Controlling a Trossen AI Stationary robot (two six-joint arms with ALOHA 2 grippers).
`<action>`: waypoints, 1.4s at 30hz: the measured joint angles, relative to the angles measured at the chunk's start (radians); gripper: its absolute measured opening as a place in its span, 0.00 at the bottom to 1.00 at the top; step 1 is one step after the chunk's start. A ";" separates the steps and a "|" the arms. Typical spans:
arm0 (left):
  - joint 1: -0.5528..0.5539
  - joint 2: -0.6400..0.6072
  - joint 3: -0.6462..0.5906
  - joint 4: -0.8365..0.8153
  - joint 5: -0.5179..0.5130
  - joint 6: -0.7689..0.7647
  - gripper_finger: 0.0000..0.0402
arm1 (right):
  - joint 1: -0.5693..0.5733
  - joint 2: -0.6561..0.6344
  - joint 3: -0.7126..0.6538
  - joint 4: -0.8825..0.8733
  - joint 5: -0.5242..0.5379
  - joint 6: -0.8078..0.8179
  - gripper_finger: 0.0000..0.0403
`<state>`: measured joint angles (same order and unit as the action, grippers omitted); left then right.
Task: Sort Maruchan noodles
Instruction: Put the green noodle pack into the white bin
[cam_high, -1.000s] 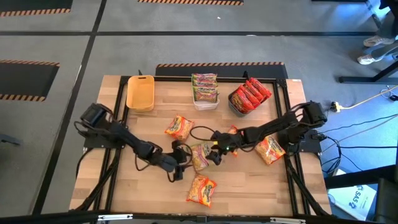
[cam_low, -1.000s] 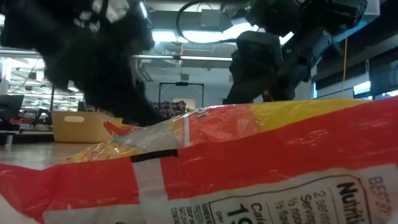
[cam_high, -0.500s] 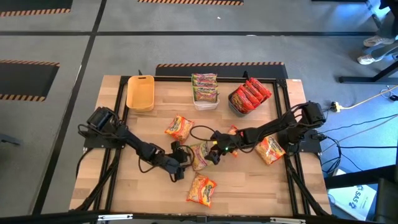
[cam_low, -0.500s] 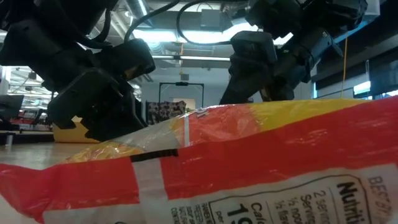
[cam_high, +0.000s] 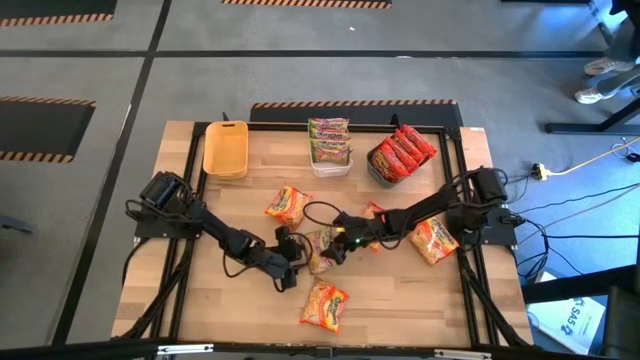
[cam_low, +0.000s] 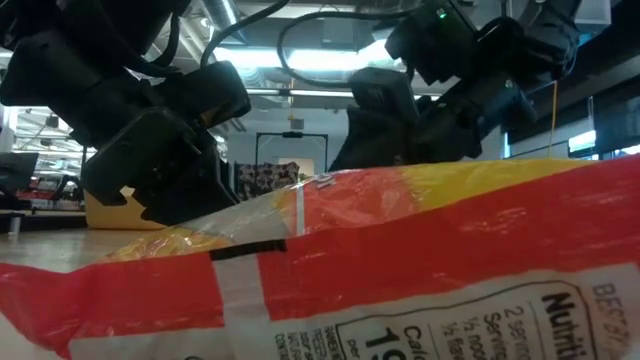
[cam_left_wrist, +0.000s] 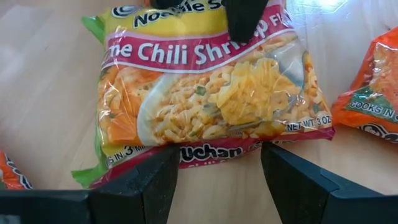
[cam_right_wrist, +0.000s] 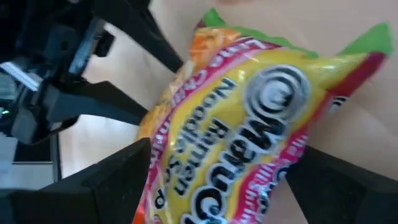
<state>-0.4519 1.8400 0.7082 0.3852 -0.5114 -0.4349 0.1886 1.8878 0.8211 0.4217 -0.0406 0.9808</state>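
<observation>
Both open, empty pincers, left pincer and right pincer, flank the glossy green-pink chili-shrimp ramen packet; they risk colliding over it.

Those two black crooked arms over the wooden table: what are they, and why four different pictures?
They are two robot arms, each ending in a two-fingered hand. One camera looks straight down, one sits at tabletop height behind an orange packet, and one rides on each wrist. On the table lie ramen packets; at its far edge stand a yellow bin, a white bin of green-pink packets and a dark bin of red ones. Both hands meet at one green-pink chili shrimp packet in the middle. The left hand and the right hand are both open, fingers on either side of it; nothing is lifted.
</observation>
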 joint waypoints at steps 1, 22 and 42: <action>0.000 0.000 0.000 0.000 0.000 0.000 0.56 | 0.000 0.001 0.000 0.016 -0.004 -0.009 0.87; 0.007 -0.007 0.000 0.096 -0.002 0.072 0.56 | 0.001 0.001 0.017 0.045 0.028 -0.099 0.39; -0.072 -0.440 -0.135 -0.359 0.030 0.108 0.56 | -0.204 -0.345 0.025 -0.205 0.005 -0.534 0.29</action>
<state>-0.5243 1.4003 0.5732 0.0267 -0.4811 -0.3273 -0.0157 1.5425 0.8466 0.2167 -0.0352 0.4465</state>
